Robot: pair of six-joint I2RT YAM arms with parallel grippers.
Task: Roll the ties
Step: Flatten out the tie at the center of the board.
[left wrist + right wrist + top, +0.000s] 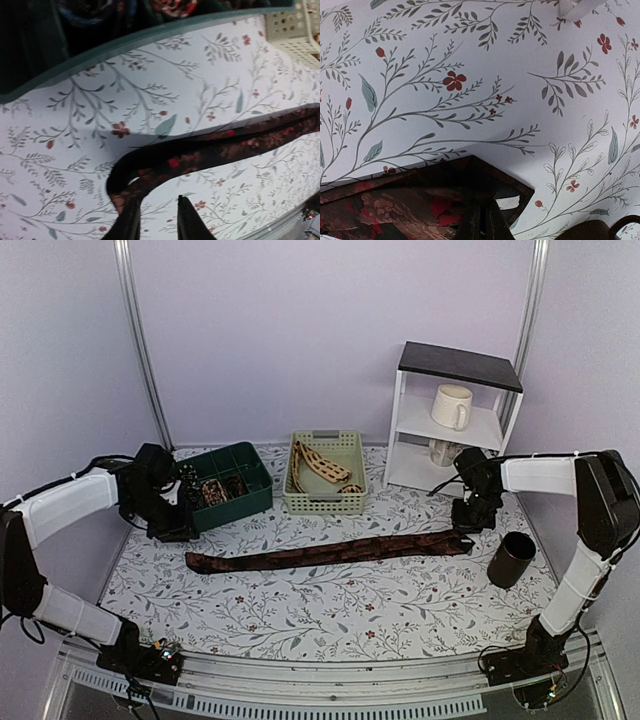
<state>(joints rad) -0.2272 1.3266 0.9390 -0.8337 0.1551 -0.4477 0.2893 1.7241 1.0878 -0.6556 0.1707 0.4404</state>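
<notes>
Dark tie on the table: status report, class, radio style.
Right gripper shut on dark tie, wide end. Left gripper open at narrow end. Tie unrolled, lying straight. Black cup close by right arm.

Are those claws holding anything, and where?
The right tool pinches the dark tie at its wide pointed end. The left tool looks open, holding nothing.

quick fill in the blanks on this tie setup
The long dark brown patterned necktie lies flat, not yet ___.
Small rolled ties sit in the ___ plastic compartment bin.
The black cylindrical cup stands nearest the ___ arm.
The cream ceramic mug stands on the white ___.
Missing: rolled; green; right; shelf.
</notes>
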